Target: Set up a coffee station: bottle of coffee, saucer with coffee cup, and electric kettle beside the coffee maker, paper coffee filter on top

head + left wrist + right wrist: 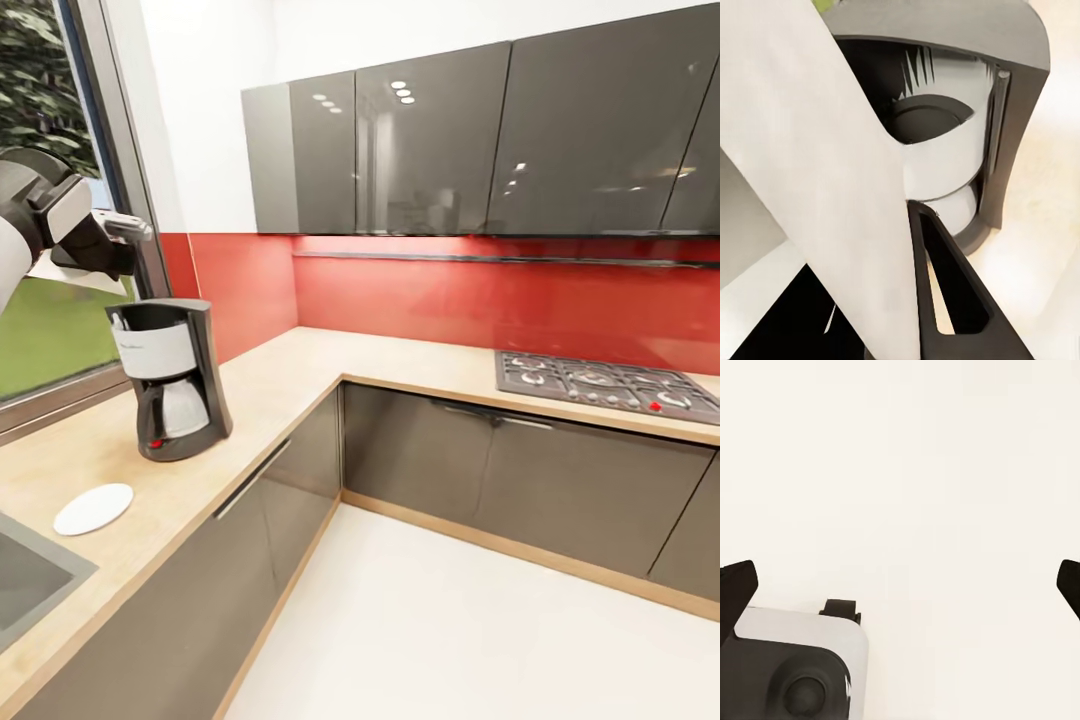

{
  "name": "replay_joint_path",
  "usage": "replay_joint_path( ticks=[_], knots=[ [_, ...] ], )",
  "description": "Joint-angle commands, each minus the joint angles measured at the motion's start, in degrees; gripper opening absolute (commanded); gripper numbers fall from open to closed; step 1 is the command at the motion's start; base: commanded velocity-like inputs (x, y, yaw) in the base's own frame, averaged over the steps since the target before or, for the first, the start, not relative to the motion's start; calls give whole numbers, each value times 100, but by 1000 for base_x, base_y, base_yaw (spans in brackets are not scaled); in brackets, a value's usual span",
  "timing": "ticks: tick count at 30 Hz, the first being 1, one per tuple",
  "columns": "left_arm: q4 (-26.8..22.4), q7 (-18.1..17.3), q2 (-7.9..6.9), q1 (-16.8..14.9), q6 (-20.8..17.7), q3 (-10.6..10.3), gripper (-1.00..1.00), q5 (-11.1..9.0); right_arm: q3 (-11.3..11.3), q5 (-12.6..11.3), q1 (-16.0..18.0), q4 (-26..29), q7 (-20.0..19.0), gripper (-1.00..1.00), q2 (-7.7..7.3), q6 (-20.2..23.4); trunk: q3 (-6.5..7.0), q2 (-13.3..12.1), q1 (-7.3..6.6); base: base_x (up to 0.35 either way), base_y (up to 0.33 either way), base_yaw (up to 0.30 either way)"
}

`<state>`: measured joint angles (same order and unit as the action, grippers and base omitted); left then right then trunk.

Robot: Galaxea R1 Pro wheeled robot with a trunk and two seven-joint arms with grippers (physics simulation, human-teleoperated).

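I am holding the left end effector (118, 240) above the coffee maker (172, 378), and it is pinching the paper coffee filter (817, 187), whose white paper is hanging over the machine's open top in the left wrist view. I am judging this as the filter-placing step: next I need to lower and centre it, then release. The right end effector (904, 585) is hanging spread over pale floor, while the saucer (93, 508) is lying on the countertop (290, 370) near the machine.
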<state>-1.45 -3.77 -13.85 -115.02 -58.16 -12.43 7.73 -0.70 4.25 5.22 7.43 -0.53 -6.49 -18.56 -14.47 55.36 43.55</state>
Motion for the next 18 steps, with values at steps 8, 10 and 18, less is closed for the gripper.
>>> replay_joint_path(
  ticks=[8, 10, 18],
  knots=[
    [3, -45, -42, -3, -25, -4, -100, 64, -2, 41, 5, -5, 1, 100, -2, -16, -8, 4, 2, 141, 0, 0],
    [4, -45, -58, -3, -24, -4, -100, 63, -3, 41, 5, -5, 1, 100, -2, -16, -8, 4, 2, 31, 0, 0],
    [5, -45, -148, -3, -20, -13, -100, 63, -2, 41, 5, -5, 1, 100, -2, -16, -8, 4, 2, 125, 0, 0]
  ],
)
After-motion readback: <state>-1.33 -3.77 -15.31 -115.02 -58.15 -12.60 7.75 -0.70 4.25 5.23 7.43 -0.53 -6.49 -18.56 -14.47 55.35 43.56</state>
